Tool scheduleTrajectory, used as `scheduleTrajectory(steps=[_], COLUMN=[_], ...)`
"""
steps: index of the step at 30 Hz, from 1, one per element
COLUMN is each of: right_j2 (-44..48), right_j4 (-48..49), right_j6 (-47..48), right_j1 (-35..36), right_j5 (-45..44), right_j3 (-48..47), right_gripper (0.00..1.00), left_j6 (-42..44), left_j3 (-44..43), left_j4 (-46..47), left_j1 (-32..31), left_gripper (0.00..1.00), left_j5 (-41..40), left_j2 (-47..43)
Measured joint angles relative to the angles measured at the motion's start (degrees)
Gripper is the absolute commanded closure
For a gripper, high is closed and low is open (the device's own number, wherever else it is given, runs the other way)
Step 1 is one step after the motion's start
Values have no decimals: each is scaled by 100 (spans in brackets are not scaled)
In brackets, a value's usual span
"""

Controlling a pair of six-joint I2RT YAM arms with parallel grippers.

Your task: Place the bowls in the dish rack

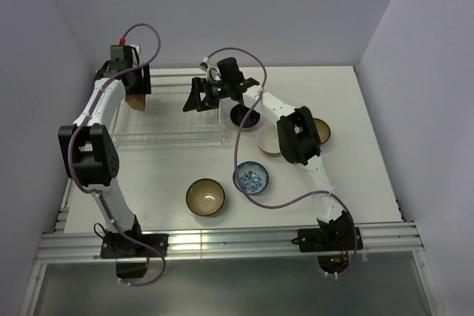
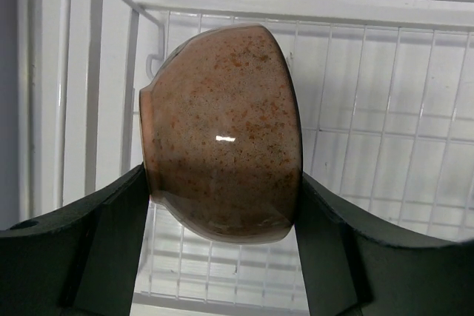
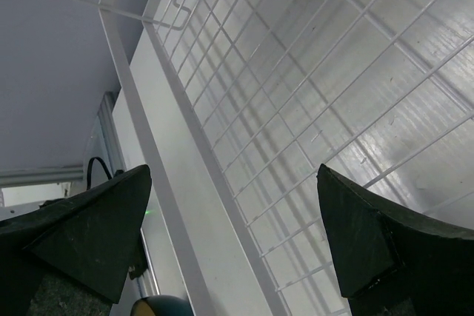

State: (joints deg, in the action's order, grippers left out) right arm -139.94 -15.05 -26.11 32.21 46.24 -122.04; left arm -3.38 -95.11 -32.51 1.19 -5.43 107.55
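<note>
While my left pincer [image 2: 222, 190] is grasping the speckled tan-brown ceramic bowl [image 2: 222, 123] on edge over the 10 o'clock corner of the white wire dish rack [image 1: 170, 140], I am judging the placing step underway: lowering, then letting go. My right pincer [image 3: 233, 183] is hanging released and empty over the rack's 2 o'clock end, possibly crowding. 5 more bowls, the blue-and-white patterned one [image 1: 252, 177] among them, are sitting on the white table [image 1: 370, 183] toward 4 o'clock.
</note>
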Motion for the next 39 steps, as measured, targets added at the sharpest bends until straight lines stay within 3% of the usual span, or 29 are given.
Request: scheduleTrajectory(steps=[9,20,29,39], right_j2=[98,1005,1340,1615], right_j4=[-96,-26,4,7], right_j6=[155,223,363,339], right_j1=[4,11,-79,-144], right_j5=[-103,-566,-597,-579], right_j3=[68,1126,944,1204], right_gripper=[0,0,0,0], left_j6=[573,970,1231,1364], left_j3=[-240,-262,-254,-227], left_j4=[22,271,299,358], left_j1=[-562,-1141,-1091,-1104], left_gripper=[100,100,100,100], left_j5=[-922,-1716,-2450,-2575], left_j2=[293,485,586,651])
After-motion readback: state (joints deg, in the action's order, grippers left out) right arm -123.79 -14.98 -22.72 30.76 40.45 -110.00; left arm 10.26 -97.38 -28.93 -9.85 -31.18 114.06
